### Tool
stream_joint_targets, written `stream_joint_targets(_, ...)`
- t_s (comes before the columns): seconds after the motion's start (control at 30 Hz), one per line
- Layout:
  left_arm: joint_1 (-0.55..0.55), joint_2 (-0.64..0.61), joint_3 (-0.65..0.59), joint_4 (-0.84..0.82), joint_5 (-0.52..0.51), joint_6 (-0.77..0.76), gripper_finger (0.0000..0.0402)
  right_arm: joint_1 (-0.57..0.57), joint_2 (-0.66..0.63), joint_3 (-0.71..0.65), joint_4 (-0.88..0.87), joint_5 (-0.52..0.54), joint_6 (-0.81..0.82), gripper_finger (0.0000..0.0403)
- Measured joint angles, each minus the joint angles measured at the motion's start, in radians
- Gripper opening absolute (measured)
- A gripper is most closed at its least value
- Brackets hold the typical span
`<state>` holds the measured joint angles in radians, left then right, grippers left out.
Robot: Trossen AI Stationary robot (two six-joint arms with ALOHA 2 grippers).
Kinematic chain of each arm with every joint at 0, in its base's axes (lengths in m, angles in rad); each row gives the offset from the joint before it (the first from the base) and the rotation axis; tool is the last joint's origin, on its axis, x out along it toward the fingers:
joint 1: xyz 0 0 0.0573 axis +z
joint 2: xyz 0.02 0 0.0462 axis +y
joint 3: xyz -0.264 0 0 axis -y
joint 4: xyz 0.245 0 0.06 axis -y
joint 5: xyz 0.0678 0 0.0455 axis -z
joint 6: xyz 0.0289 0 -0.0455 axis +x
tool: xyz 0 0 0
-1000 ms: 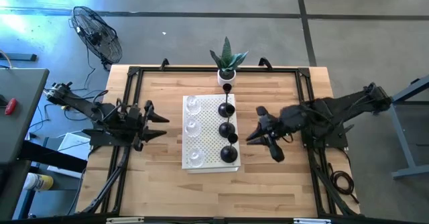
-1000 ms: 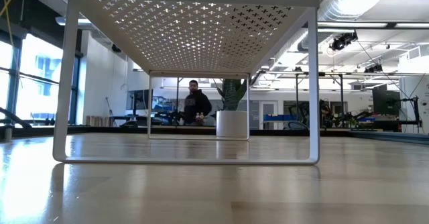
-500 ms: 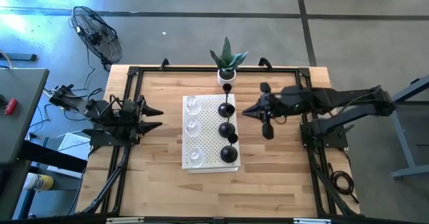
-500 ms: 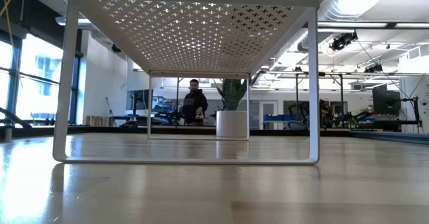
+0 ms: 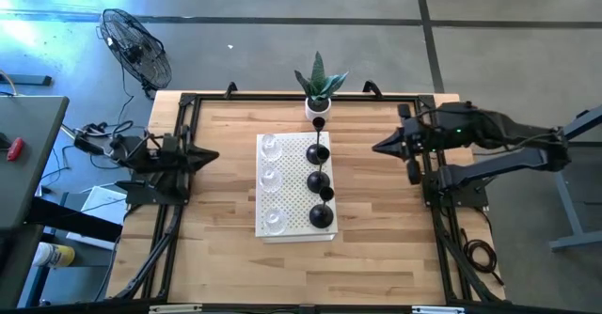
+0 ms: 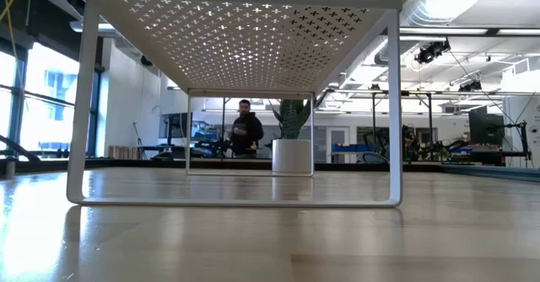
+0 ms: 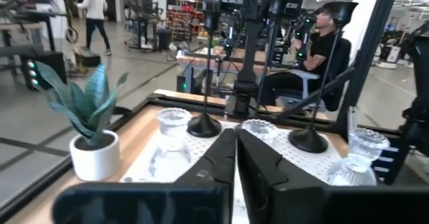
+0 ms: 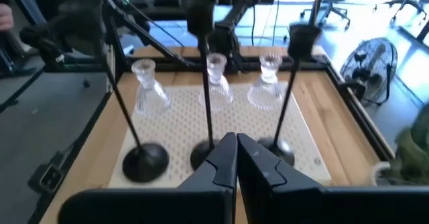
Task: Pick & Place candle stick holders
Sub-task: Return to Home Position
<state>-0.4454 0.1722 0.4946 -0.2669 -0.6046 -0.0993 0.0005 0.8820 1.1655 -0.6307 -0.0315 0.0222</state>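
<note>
Sitting between left gripper (image 5: 214,156) and right gripper (image 5: 375,149), both pressed together: candle stick holders (image 5: 320,180)

The overhead camera looks straight down on the white perforated shelf (image 5: 294,199). The low one peers level under it. Wrist cameras face inward from nine and three o'clock, sharing the glass candle holders (image 7: 173,127).

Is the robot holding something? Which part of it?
Nothing. The left tool and right tool are both shut and empty, each off to its side of the shelf.
</note>
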Motion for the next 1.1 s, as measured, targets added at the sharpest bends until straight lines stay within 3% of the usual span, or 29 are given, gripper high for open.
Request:
stream_joint_targets(0.27, 0.0, -0.041, 0.0, -0.059, -0.035, 0.016, 0.0006, 0.0, -0.076, -0.002, -0.108, -0.002, 0.023, 0.0)
stream_joint_targets(0.6, 0.0, -0.043, 0.0, -0.169, -0.004, -0.09, 0.0002, 0.0, -0.142, -0.003, -0.246, -0.014, 0.072, 0.0)
stream_joint_targets(0.9, 0.0, -0.045, 0.142, -0.33, -0.009, -0.1, 0.0001, 0.0, -0.347, -0.004, -0.323, -0.043, 0.16, 0.0)
stream_joint_targets(1.1, 0.0, -0.052, 0.185, -0.438, 0.023, -0.115, 0.0, 0.0, -0.517, -0.087, -0.22, -0.033, 0.159, 0.0)
